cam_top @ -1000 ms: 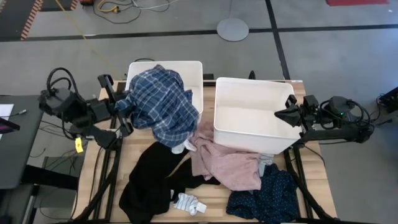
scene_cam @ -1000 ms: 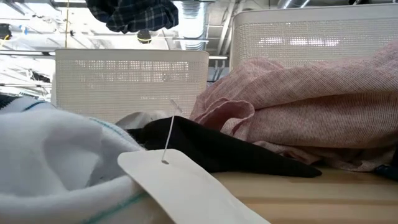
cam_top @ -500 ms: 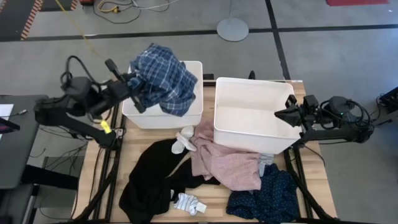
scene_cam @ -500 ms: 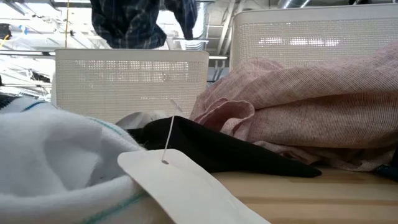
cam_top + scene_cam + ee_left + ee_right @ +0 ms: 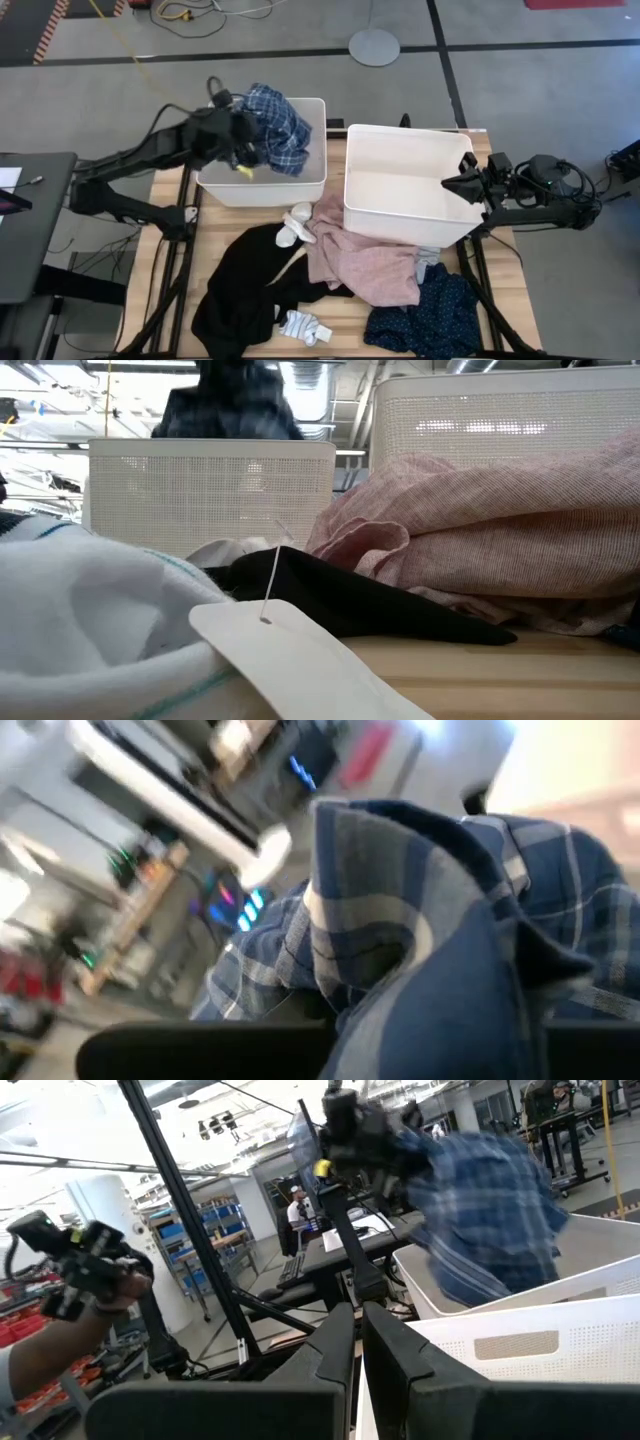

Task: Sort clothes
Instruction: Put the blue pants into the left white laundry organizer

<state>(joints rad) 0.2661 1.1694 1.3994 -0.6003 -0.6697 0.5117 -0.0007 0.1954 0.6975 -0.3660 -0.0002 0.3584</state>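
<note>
Sorting looks barely begun: only the plaid shirt is at a bin, bunched in the left gripper, which clamps it over the left bin. On the table nearer lie the black top, socks, pink top and navy piece, all unsorted. The right bin holds nothing visible. The right gripper waits at that bin's right edge, fingers nearly together and empty.
</note>
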